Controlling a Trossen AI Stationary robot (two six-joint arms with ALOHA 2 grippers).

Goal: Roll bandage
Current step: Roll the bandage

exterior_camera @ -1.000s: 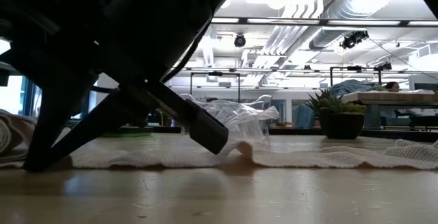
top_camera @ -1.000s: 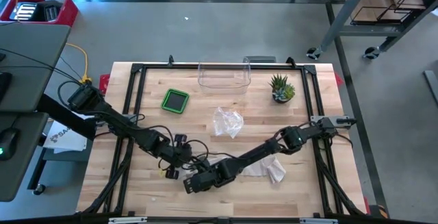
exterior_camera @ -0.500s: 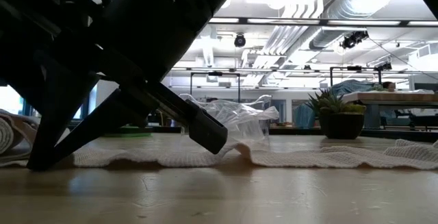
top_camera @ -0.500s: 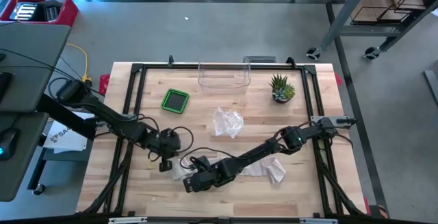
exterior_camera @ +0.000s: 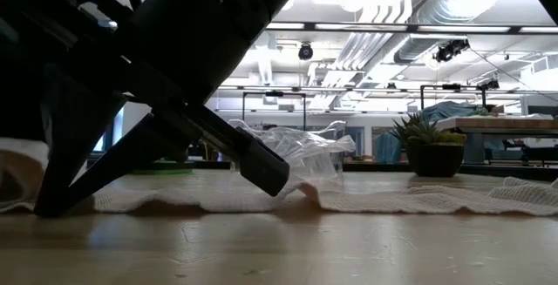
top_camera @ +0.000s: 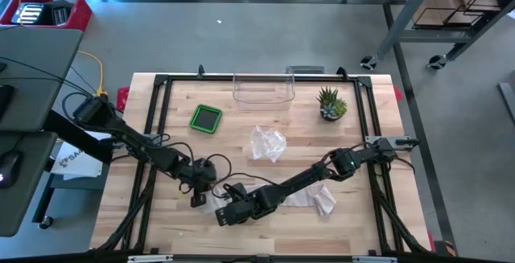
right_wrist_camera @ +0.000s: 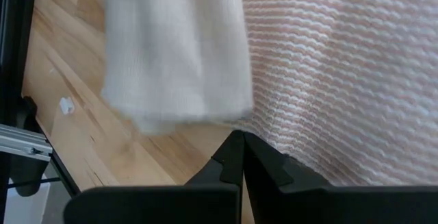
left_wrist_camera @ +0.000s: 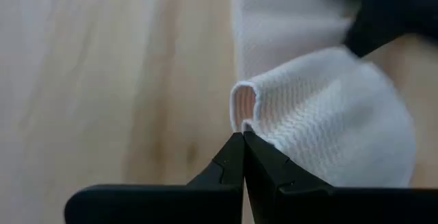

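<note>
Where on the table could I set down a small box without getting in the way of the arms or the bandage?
Bare wood lies between the green container and the crumpled plastic bag, and at the front right corner beyond the bandage. The front centre is crowded: left gripper and right gripper both work there.

High view looks straight down on the whole table (top_camera: pixel 370 146). Low view looks level across it. Both wrist views sit close over the bandage (left_wrist_camera: pixel 328 121).

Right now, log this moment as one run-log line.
task: roll bandage | left gripper: shut, at rolled end of bandage | right gripper: shut, on flat bandage | roll: unfinished
</note>
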